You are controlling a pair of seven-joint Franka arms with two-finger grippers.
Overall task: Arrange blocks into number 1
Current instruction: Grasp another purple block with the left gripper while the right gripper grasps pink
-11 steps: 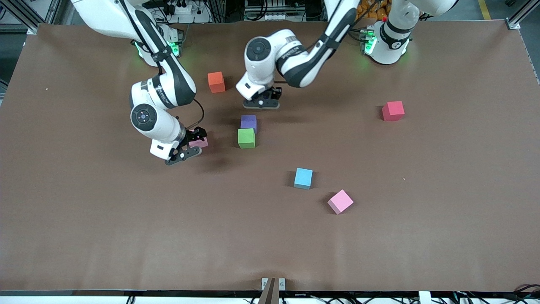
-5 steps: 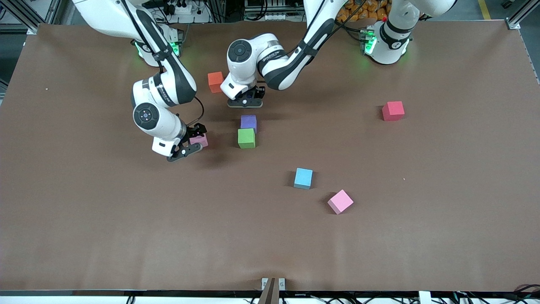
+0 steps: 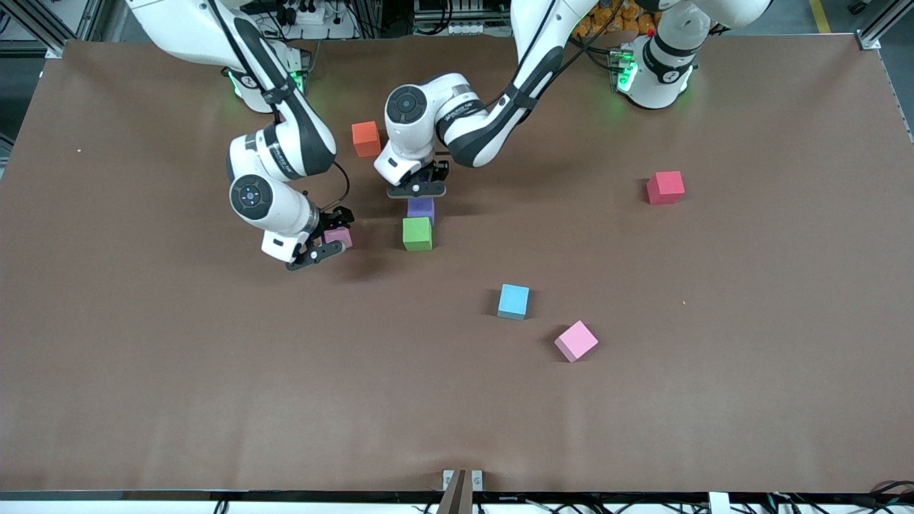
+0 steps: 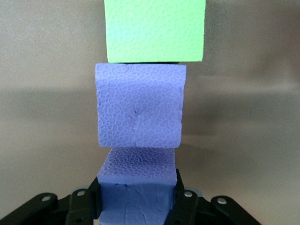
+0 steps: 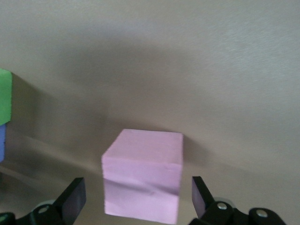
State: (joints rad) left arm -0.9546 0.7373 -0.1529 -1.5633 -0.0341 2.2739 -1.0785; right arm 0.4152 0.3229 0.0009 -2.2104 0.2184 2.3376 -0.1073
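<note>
the left gripper (image 4: pixel 136 206), clamped on a purple block (image 4: pixel 136 187), sits just beside the placed purple block (image 3: pixel 421 208), in line with the green block (image 3: pixel 417 233). the right gripper (image 5: pixel 136 199), jaws wide, straddles a pink block (image 5: pixel 143 180); the other pink block (image 3: pixel 576 340) lies well apart.

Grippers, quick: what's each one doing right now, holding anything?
Left gripper: shut on a purple block, over the table next to the purple-and-green row.
Right gripper: open, fingers either side of a pink block, not gripping it.
</note>
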